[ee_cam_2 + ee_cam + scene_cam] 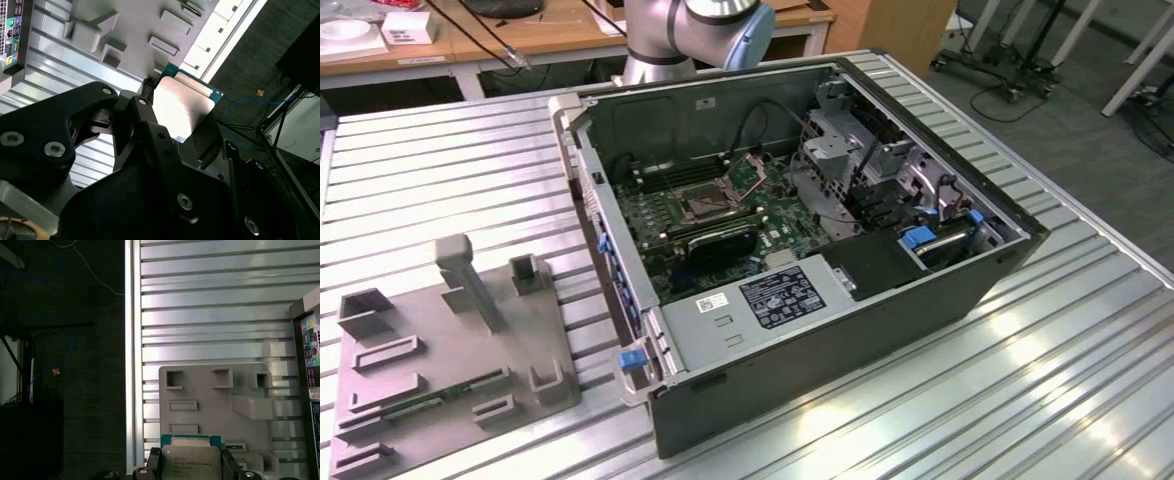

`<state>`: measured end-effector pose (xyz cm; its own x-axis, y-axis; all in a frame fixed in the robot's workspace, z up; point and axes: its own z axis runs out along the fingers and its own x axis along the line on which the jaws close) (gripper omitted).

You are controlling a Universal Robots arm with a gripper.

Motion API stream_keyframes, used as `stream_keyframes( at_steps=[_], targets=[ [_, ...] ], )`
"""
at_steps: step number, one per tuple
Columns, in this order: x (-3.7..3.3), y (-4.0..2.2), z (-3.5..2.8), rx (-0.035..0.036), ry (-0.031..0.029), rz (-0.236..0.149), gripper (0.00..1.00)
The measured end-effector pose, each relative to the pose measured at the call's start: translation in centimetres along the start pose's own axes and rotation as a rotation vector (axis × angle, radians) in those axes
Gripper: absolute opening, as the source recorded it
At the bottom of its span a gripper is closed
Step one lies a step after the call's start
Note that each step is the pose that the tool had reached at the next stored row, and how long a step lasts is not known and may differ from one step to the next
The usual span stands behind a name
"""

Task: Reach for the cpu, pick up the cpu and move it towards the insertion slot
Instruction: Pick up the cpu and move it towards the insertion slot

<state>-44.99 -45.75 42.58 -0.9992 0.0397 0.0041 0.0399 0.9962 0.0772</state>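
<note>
The cpu (190, 459) is a thin square chip with a silvery face and a green rim, and my gripper (190, 466) is shut on it, one dark finger on each side edge. In the second wrist view the cpu (181, 106) shines pale between the same black fingers (144, 98) of the gripper (179, 119), held in the air well above the table. The insertion slot (699, 205) is a dark square socket in a silver frame on the green board inside the open computer case (854, 300). The arm (707, 25) rises behind the case.
A grey fixture tray (454, 350) with blocks and recesses lies on the slatted metal table (1067, 380) at the exterior view's left, holding a green memory stick (434, 395). This tray (215, 390) lies below the held chip, near the table edge (132, 365). Drive bays and cables crowd the case.
</note>
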Motion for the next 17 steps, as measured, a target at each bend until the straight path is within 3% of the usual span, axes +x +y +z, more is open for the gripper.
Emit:
stream_keyframes(
  at_steps=[11,17],
  targets=[
    [-0.05,0.03,-0.15,0.0001,0.0002,0.001,0.54],
    [-0.79,0.04,-0.14,0.0000,0.0001,0.000,0.54]
  ],
)
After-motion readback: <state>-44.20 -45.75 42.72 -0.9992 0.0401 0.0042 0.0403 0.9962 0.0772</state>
